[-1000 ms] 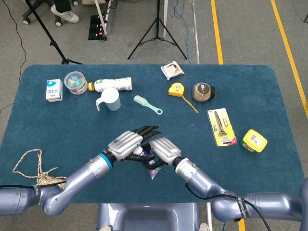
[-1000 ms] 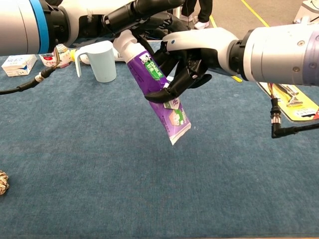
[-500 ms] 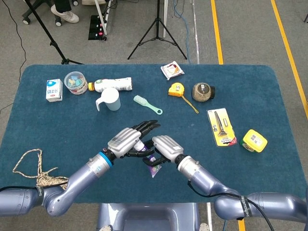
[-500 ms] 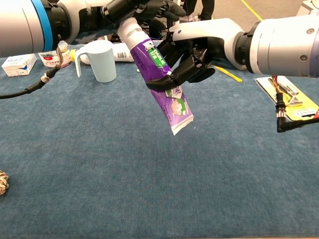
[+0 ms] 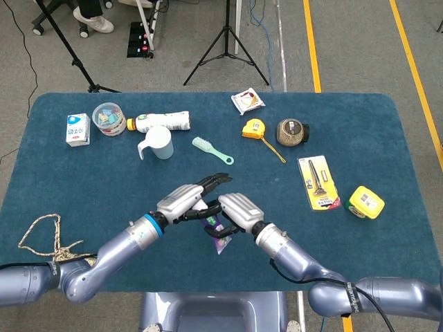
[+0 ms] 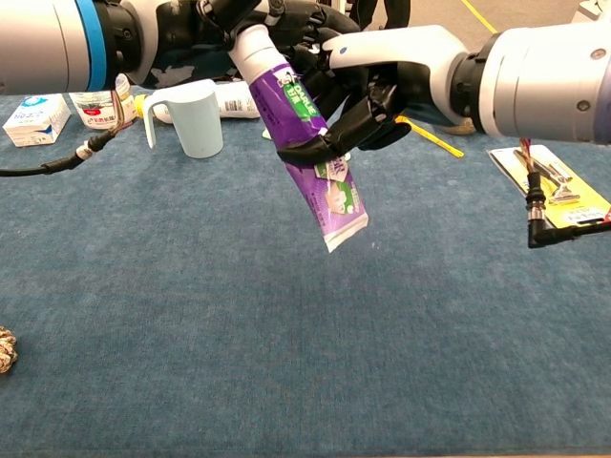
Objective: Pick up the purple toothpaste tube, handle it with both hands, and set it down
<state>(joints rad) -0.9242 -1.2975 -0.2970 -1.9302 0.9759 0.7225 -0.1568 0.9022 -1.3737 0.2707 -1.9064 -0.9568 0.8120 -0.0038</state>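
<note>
1. The purple plastic toothpaste tube with green and white print [image 6: 310, 153] hangs tilted in the air above the blue-carpeted bench [image 6: 286, 363], white cap end up and to the left, flat crimped end down and to the right, touching nothing on the bench.
2. The left hand [image 6: 253, 17], silver with black fingers, is open beside the tube's cap end.
3. The right hand [image 6: 368, 81] holds the tube's middle, with its dark fingers [image 6: 315, 148] wrapped across the printed face.
4. In the head view both hands meet near the front middle of the bench, left hand [image 5: 185, 202] and right hand [image 5: 235, 211] close together with the tube [image 5: 220, 238] showing below them.
5. A pale blue plastic mug [image 6: 194, 116] stands upright behind, well apart from the tube.
6. A yellow-backed razor pack [image 6: 554, 186] lies flat at the right.
</note>
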